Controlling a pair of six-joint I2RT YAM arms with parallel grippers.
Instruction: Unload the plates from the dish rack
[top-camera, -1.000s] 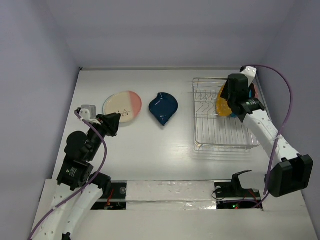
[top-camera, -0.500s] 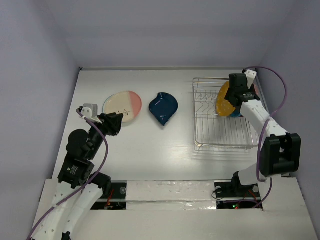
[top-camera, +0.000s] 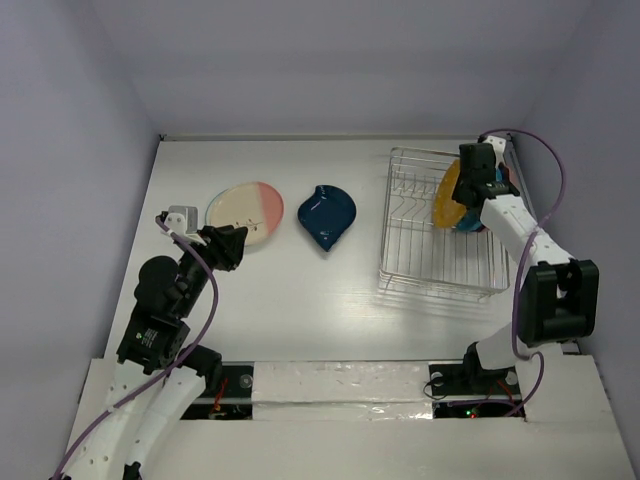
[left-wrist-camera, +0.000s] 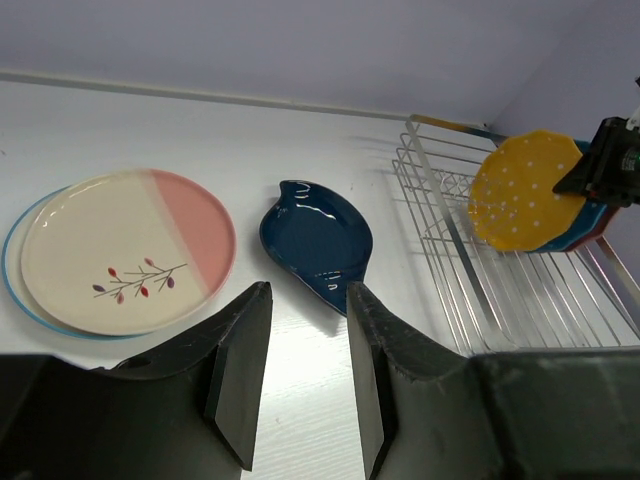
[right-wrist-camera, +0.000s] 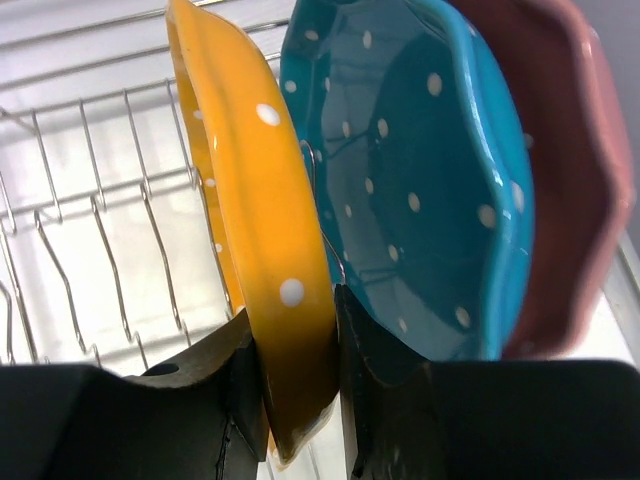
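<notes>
By the near-left corner of the desk (top-camera: 300, 310), the left arm (top-camera: 160, 300) hangs low with its jaws released and empty, pointed at the plates already set down. It reads as waiting there, well clear of the rack.

Just beyond those jaws, toward the left edge, the cream-and-pink plate (left-wrist-camera: 120, 250) lies flat on top of a blue-rimmed plate (left-wrist-camera: 10, 285), of which only a thin crescent shows. The navy teardrop plate (left-wrist-camera: 318, 240) lies flat just beside them, apart from the stack, nearer the middle of the desk. That makes 3 plates laid out in 2 spots, leaving bare desk on the near side for more.

Along the right edge, reaching to the far-right corner, sits the dish rack (top-camera: 440, 284), skewed against the desk's edge. Its near half is bare prongs. At its far end 3 plates stand on edge between the prongs: the yellow dotted plate (right-wrist-camera: 255, 200) in front, the teal plate (right-wrist-camera: 420, 170) close behind it, and the pink plate (right-wrist-camera: 580, 150) last.

The right arm (top-camera: 510, 225) reaches along the right edge, and its jaws are clenched on the yellow plate's rim, 1 finger on each face. The front plate is the sensible pick, since the others are boxed in behind it. The rack's skew suggests the plate may be catching on a prong, so a straight upward lift looks safest.
</notes>
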